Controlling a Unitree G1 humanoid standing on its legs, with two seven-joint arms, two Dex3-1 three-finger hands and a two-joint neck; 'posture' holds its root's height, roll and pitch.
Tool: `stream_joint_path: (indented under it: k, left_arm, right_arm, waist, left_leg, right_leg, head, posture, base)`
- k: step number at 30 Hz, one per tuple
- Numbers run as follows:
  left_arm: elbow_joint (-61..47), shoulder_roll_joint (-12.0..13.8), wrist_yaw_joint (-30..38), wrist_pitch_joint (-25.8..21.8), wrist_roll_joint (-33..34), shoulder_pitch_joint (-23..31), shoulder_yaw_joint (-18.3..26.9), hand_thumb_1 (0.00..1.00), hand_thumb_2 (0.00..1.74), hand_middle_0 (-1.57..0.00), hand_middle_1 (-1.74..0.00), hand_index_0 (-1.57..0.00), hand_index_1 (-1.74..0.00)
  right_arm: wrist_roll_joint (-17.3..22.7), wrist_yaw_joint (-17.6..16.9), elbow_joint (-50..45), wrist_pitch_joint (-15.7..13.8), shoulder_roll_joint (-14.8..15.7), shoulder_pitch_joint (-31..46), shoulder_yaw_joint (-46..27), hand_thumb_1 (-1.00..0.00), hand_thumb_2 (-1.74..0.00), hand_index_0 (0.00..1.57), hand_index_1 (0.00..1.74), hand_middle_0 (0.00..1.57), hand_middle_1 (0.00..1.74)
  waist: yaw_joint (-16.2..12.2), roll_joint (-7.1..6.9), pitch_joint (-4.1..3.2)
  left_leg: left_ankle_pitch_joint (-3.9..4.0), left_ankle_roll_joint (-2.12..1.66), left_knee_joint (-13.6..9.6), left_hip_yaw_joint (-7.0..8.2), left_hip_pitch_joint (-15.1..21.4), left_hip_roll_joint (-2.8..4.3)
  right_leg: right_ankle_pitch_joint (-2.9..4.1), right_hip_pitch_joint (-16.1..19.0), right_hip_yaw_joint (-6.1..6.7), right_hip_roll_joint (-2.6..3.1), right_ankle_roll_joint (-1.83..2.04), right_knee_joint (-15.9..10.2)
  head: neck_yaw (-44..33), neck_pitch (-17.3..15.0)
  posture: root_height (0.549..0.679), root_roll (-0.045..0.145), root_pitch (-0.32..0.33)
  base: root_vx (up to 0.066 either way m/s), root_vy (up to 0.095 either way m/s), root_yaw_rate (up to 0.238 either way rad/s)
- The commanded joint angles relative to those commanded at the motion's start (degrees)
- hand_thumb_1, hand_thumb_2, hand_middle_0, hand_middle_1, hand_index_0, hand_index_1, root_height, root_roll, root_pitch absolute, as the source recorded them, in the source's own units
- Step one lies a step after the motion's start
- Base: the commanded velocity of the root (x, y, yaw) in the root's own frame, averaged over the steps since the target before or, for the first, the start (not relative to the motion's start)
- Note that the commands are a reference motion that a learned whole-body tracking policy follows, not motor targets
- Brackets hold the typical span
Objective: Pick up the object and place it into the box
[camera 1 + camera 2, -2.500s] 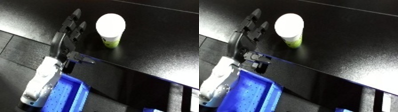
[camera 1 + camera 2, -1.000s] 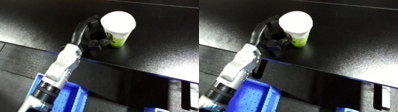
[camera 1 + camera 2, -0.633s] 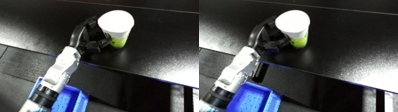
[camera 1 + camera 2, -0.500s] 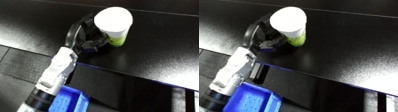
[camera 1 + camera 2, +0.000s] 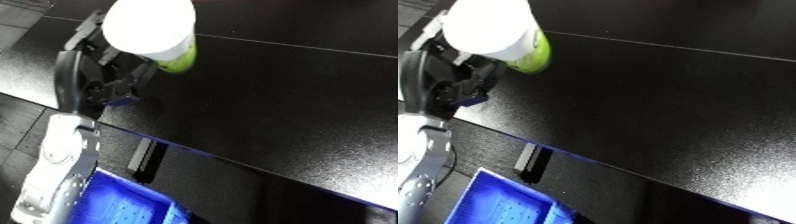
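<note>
Left eye view: a white-capped container (image 5: 153, 31) with a yellow-green lower body is seen near the upper left, above the black table (image 5: 293, 100). The left hand (image 5: 96, 75) is seen just left of the container, its black fingers (image 5: 138, 75) curled round the container's side and pinching it against the thumb. The white and silver forearm (image 5: 55, 165) is seen running down from the hand, away from the container, toward the lower left corner. A blue bin (image 5: 120, 205) is seen well below the container, past the table's near edge, beside the forearm. Whether the container's base touches the table cannot be told.

Right eye view: the container (image 5: 496, 32) is seen at the upper left corner, with the left hand (image 5: 447, 82) below and left of it, fingers bent round its lower side. The bin (image 5: 500, 205) is seen far below the container at the bottom edge. The right hand is not seen in either view.
</note>
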Motion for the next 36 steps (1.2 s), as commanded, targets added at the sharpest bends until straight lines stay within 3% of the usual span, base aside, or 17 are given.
stream_joint_path:
  k: [5, 10, 14, 18, 24, 32, 36]
  left_arm:
    - [2.1, 0.9, 5.2, -4.6, -3.7, 8.2, 7.5, 1.0, 1.74, -1.57, -1.74, -1.57, -1.74]
    - [9.7, 0.3, 10.2, -12.7, -4.2, 15.9, 13.9, 1.0, 1.74, -1.57, -1.74, -1.57, -1.74]
    - [18.2, -1.0, 13.9, -19.6, -7.4, 19.6, 17.0, 1.0, 1.74, -1.57, -1.74, -1.57, -1.74]
    - [26.4, -1.0, 16.3, -23.0, -10.4, 21.3, 17.8, 1.0, 1.74, -1.57, -1.74, -1.57, -1.74]
    - [37.5, -0.4, 16.0, -21.2, -16.6, 22.1, 18.0, 1.0, 1.74, -1.57, -1.74, -1.57, -1.74]
    - [49.7, -1.4, 7.2, -14.3, -23.0, 23.0, 17.0, 1.0, 1.74, -1.57, -1.74, -1.57, -1.74]
    - [53.7, -3.0, 2.7, -8.9, -25.5, 23.4, 15.6, 0.8, 1.39, -1.26, -1.39, -1.26, -1.39]
  right_arm:
    - [0.2, -0.7, -0.3, -0.1, -0.3, 1.2, -1.6, 0.0, 0.0, 0.0, 0.0, 0.0, 0.0]
    - [0.4, -1.3, -0.3, 0.5, -0.5, 1.7, -2.0, 0.0, 0.0, 0.0, 0.0, 0.0, 0.0]
    - [0.8, -1.5, -0.2, 1.0, -0.6, 1.4, -1.8, 0.0, 0.0, 0.0, 0.0, 0.0, 0.0]
    - [1.3, -2.5, -1.1, 2.0, -0.4, 1.2, -1.2, 0.0, 0.0, 0.0, 0.0, 0.0, 0.0]
    - [1.3, -3.2, -1.1, 2.7, 0.4, 0.8, -0.5, 0.0, 0.0, 0.0, 0.0, 0.0, 0.0]
    - [-0.2, -3.1, -0.1, 2.5, 0.5, -0.1, 0.2, 0.0, 0.0, 0.0, 0.0, 0.0, 0.0]
    - [-0.9, -2.4, 0.5, 2.6, 0.5, -0.3, 0.3, 0.0, 0.0, 0.0, 0.0, 0.0, 0.0]
  waist:
    - [1.3, 0.53, 0.53]
    - [2.2, 0.76, 0.72]
    - [2.7, 0.51, 0.75]
    - [3.1, -0.03, 0.75]
    - [3.3, -0.83, 0.85]
    - [3.0, -1.66, 1.42]
    - [3.0, -2.21, 1.83]
  left_leg:
    - [0.08, 0.0, 0.4, -0.45, 0.1, -0.6]
    - [0.12, 0.02, 0.8, -0.87, 0.3, -1.16]
    - [0.23, 0.2, 1.2, -0.99, 0.1, -1.42]
    - [0.39, 0.57, 1.9, -1.08, -0.4, -1.43]
    - [0.96, 1.02, 2.2, -1.37, -1.5, -1.51]
    - [1.79, 1.28, 1.3, -1.6, -1.9, -1.31]
    - [2.12, 1.35, 0.6, -1.66, -2.0, -1.07]
  right_leg:
    - [-0.97, 0.6, -0.23, -0.12, -0.64, 0.5]
    - [-1.86, 1.5, -0.6, -0.26, -1.14, 0.7]
    - [-2.55, 2.3, -1.04, -0.22, -1.49, 0.7]
    - [-3.38, 2.7, -1.74, -0.29, -1.68, 1.4]
    - [-4.33, 2.8, -2.55, -0.33, -1.63, 2.3]
    - [-4.62, 3.0, -2.7, -0.07, -1.48, 2.0]
    - [-4.6, 3.1, -2.9, 0.15, -1.38, 1.6]
  head:
    - [-4.6, -1.8]
    - [-13.0, -3.4]
    - [-23.7, -4.3]
    - [-33.0, -5.7]
    - [-39.9, -10.1]
    - [-42.8, -13.1]
    - [-43.1, -13.7]
  posture:
    - [0.606, 0.073, -0.062]
    - [0.607, 0.081, -0.067]
    - [0.607, 0.084, -0.07]
    - [0.606, 0.082, -0.074]
    - [0.603, 0.078, -0.077]
    - [0.603, 0.077, -0.074]
    - [0.604, 0.073, -0.071]
  base:
    - [-0.019, 0.0, 0.098]
    - [-0.004, 0.004, 0.087]
    - [0.007, -0.003, 0.048]
    - [0.021, -0.024, 0.037]
    - [0.016, -0.021, 0.059]
    - [0.007, 0.019, 0.02]
    - [-0.002, 0.005, 0.009]
